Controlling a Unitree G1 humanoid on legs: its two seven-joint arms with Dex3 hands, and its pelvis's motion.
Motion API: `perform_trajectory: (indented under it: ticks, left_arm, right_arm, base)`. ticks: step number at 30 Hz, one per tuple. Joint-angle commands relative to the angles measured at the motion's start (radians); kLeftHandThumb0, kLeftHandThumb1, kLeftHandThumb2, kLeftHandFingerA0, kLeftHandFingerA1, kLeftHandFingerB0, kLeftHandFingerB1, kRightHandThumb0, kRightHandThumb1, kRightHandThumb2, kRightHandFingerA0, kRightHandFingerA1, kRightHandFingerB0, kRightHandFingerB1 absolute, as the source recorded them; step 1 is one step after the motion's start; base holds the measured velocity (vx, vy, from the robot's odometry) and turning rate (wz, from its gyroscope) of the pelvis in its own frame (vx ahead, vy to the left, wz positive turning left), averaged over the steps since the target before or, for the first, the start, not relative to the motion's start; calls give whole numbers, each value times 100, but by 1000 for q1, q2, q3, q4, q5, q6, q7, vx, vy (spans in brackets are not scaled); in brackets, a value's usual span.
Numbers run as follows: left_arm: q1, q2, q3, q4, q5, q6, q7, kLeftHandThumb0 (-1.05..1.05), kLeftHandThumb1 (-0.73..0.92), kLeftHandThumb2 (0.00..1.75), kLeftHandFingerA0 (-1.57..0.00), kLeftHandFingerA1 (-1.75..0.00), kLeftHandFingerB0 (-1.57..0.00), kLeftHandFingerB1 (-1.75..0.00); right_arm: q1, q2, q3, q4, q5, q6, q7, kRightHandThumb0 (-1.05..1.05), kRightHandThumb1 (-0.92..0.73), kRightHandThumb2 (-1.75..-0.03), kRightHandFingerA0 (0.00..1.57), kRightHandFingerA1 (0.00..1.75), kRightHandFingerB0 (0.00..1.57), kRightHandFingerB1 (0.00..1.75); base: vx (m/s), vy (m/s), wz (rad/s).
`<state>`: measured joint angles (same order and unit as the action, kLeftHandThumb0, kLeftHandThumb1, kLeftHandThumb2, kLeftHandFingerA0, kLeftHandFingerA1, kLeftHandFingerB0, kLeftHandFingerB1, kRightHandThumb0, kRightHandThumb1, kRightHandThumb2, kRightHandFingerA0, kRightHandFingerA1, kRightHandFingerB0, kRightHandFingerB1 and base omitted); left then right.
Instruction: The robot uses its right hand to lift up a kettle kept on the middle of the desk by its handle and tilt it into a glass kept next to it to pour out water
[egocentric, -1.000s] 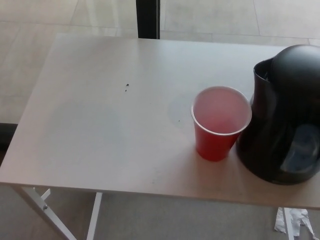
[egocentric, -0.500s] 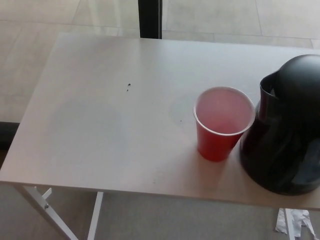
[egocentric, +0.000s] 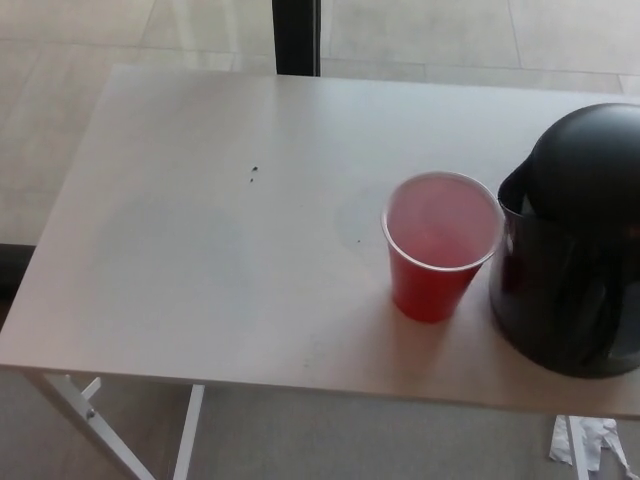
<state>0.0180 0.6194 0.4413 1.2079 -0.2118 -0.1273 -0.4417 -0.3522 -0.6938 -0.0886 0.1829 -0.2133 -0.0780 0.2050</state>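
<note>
- Looking down on a pale desk (egocentric: 200, 250): no robot hand or arm shows anywhere in the head view, left or right, so how far open either one is, and what it holds or touches, cannot be told.
- With no hand in view to place things against, positions are given toward the side the right hand would come in from, the picture's right edge.
- Black kettle (egocentric: 575, 250) sits at that right edge, partly cut off by the frame; domed lid on top, spout facing the cup. Its handle is not visible, presumably on the far right side out of frame, which would suit a right-hand grasp.
- Whether the kettle rests on the desk or is slightly lifted cannot be told for sure; it appears tilted toward the cup, spout lowered to its rim.
- Red cup (egocentric: 440, 245) stands upright just beside the kettle, on its spout side, rims nearly touching in the picture. This stands in for the task's glass. Placement close under the spout makes sense: a short tilt should reach it.
- Cup's inside looks pale pink; whether it holds water cannot be told.
- Judgement: the pouring tilt is under way.
- Crumpled paper (egocentric: 590, 445) lies on the floor below the desk's near right edge.
</note>
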Motion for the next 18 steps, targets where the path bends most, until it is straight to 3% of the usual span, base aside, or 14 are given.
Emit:
perform_trajectory:
  ticks: [1,2,3,7,8,11,12,13,14,15,17,18]
  left_arm:
    - [-5,17,2,-2,-4,-11,5,-75,79,63,-49,-57,-38,-51]
    - [-5,19,2,-6,-3,-9,7,-75,79,63,-50,-57,-39,-52]
    - [-7,21,2,-10,-3,-6,8,-76,79,63,-51,-59,-40,-52]
    - [-12,24,10,-16,-12,7,2,-74,79,63,-48,-58,-38,-51]
    - [-18,25,8,-8,-9,9,5,-75,79,64,-51,-57,-39,-50]
    - [-17,24,8,-7,-9,4,1,-74,80,64,-49,-57,-39,-50]
    - [-13,21,9,-12,-10,-3,-3,-75,80,64,-49,-57,-39,-51]
    - [-14,22,6,-13,-7,1,2,-74,80,64,-50,-56,-39,-50]
    - [-14,21,7,-14,-7,1,1,-75,80,63,-49,-56,-39,-50]
    - [-15,21,9,-12,-10,1,-1,-76,80,63,-49,-58,-39,-52]
    - [-18,21,11,-8,-12,8,0,-75,79,63,-49,-59,-38,-52]
    - [-18,21,10,-9,-11,8,1,-75,79,63,-49,-59,-38,-52]
  right_arm:
    - [-87,-40,19,-22,-72,170,33,-11,-47,-120,90,172,80,151]
    - [-95,-41,22,-9,-75,166,31,-9,-47,-123,92,168,80,145]
    - [-106,-42,27,-7,-87,190,31,-13,-49,-113,93,158,80,145]
    - [-112,-46,27,-34,-92,254,52,-21,-51,-113,92,148,81,129]
    - [-112,-47,30,-63,-92,310,77,-21,-54,-111,92,150,81,132]
    - [-108,-53,32,-73,-94,315,88,-18,-49,-114,94,159,82,139]
    - [-102,-52,32,-75,-98,322,86,-23,-50,-110,117,130,96,114]
    - [-101,-53,32,-81,-100,336,91,-21,-57,-97,96,152,80,134]
    - [-108,-47,30,-87,-95,381,102,-25,-57,-103,92,147,80,129]
    - [-116,-46,36,-87,-101,405,109,-24,-55,-99,90,135,77,107]
    - [-126,-44,49,-88,-118,430,112,-25,-57,-102,86,150,77,123]
    - [-127,-43,48,-89,-115,434,113,-25,-57,-102,86,150,77,123]
  base:
    - [0,0,0]
    - [0,0,0]
    - [0,0,0]
    - [0,0,0]
    - [0,0,0]
    - [0,0,0]
    - [0,0,0]
    - [0,0,0]
    - [0,0,0]
    - [0,0,0]
    - [0,0,0]
    - [0,0,0]
